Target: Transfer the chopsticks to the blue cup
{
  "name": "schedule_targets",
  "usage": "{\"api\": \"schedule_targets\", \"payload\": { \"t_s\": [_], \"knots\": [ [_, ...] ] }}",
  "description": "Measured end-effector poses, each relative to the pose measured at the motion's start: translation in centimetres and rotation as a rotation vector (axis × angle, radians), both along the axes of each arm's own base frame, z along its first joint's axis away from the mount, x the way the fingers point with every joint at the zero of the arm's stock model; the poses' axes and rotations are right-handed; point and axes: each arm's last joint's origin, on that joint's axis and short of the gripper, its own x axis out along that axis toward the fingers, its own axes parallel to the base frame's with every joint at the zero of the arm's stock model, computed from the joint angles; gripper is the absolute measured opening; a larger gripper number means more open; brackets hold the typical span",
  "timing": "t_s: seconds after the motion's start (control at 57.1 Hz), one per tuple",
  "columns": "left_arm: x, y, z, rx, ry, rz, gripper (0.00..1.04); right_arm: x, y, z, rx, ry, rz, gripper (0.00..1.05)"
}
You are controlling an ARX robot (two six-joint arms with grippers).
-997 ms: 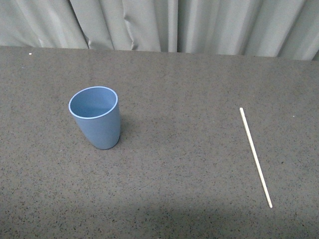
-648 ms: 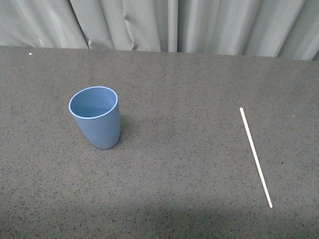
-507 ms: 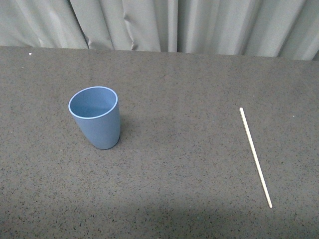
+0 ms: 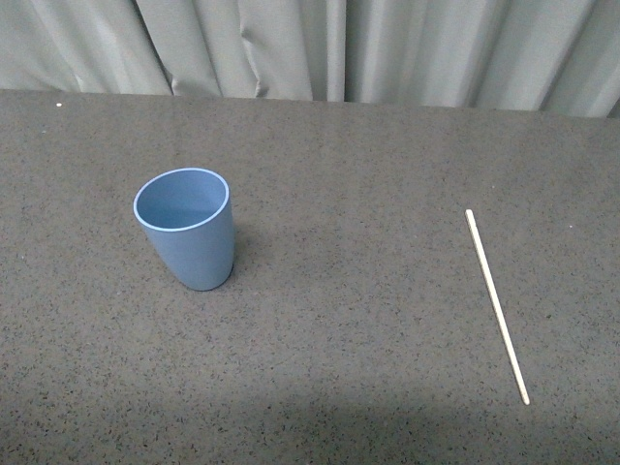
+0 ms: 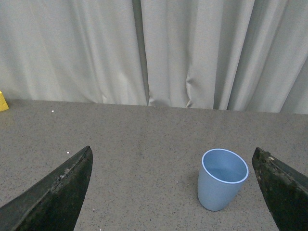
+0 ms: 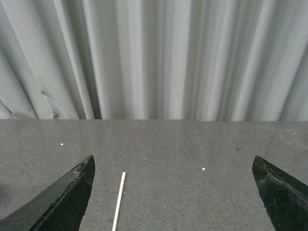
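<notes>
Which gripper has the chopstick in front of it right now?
The right gripper: its wrist view shows the chopstick lying ahead, while the left gripper faces the blue cup instead.

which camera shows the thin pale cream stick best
The front view: the long thin pale cream chopstick lies whole, both ends visible, on the dark table. In the right wrist view the chopstick is cropped, one end showing. The left wrist view misses it.

Front view catches neither of our arms. Our left gripper (image 5: 172, 150) is held with jaws spread wide, two dark tapering fingers (image 5: 55, 199) well apart, wrist about level and pointing forward. Our right gripper (image 6: 173, 158) is the same: jaws wide, dark fingers (image 6: 281, 195) well apart, wrist level.
</notes>
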Motion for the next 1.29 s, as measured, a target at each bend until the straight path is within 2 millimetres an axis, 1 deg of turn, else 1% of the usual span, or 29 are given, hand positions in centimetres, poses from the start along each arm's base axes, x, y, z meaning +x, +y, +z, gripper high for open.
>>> {"api": "schedule_targets", "payload": {
  "t_s": [0.087,0.158,0.28,0.42,0.49,0.63,0.717,0.823,0.875,1.12,1.295],
  "knots": [
    [0.0,0.0,0.0,0.0,0.0,0.001,0.98,0.3,0.0,-0.2,-0.099,0.123,-0.084,0.95],
    [0.0,0.0,0.0,0.0,0.0,0.0,0.98,1.2,0.2,-0.6,-0.141,0.215,-0.058,0.95],
    [0.0,0.0,0.0,0.0,0.0,0.0,0.98,2.9,0.8,-0.6,-0.147,0.269,-0.01,0.95],
    [0.0,0.0,0.0,0.0,0.0,0.0,0.98,5.7,1.9,-0.4,-0.123,0.337,0.053,0.95],
    [0.0,0.0,0.0,0.0,0.0,0.0,0.98,7.3,2.4,-0.8,-0.096,0.398,0.072,0.95],
    [0.0,0.0,0.0,0.0,0.0,0.0,0.98,10.7,3.2,-2.3,-0.032,0.555,0.089,0.95],
    [0.0,0.0,0.0,0.0,0.0,0.0,0.98,13.1,3.9,-3.8,0.016,0.67,0.098,0.95],
    [0.0,0.0,0.0,0.0,0.0,0.0,0.98,15.2,4.6,-5.1,0.042,0.75,0.09,0.95],
    [0.0,0.0,0.0,0.0,0.0,0.0,0.98,16.7,5.2,-6.0,0.052,0.799,0.088,0.95],
    [0.0,0.0,0.0,0.0,0.0,0.0,0.98,20.5,7.0,-8.5,0.052,0.987,0.07,0.95],
    [0.0,0.0,0.0,0.0,0.0,0.0,0.98,22.2,7.4,-9.7,0.072,1.049,0.056,0.95]
  ]
}}
